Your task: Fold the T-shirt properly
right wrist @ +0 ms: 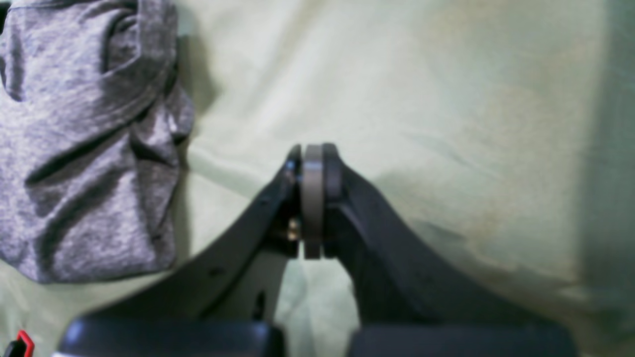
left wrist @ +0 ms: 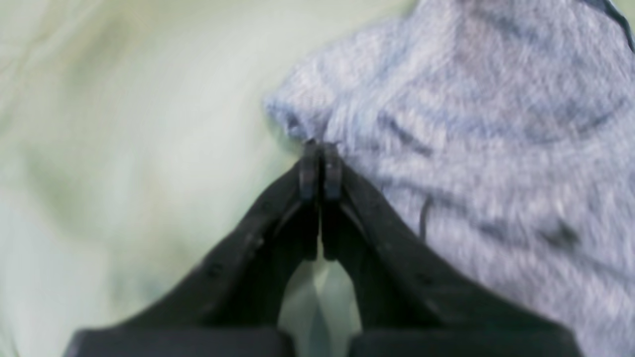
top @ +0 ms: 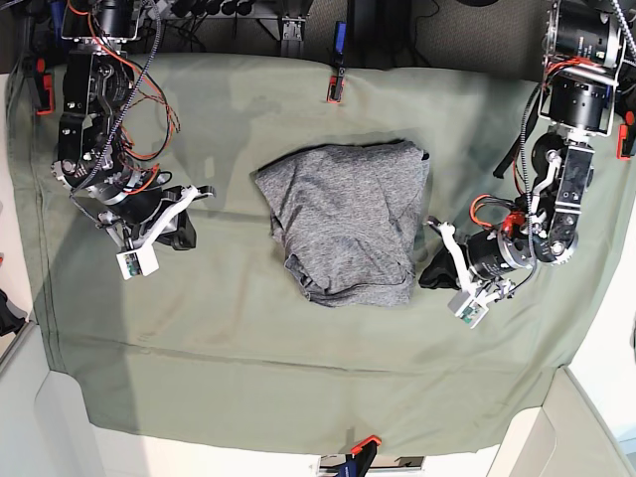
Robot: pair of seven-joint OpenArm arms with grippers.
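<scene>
Closed tips of the left gripper (left wrist: 320, 148) hover near the bundled T-shirt's (top: 348, 219) edge mid-table, the right gripper (right wrist: 317, 148) closed well apart; a sideways nudge could rumple it.

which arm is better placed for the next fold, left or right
Probably the left: its gripper is right beside the T-shirt, its shut tips hovering near the cloth's edge. The right gripper, also shut, is over bare tablecloth, farther off.
</scene>
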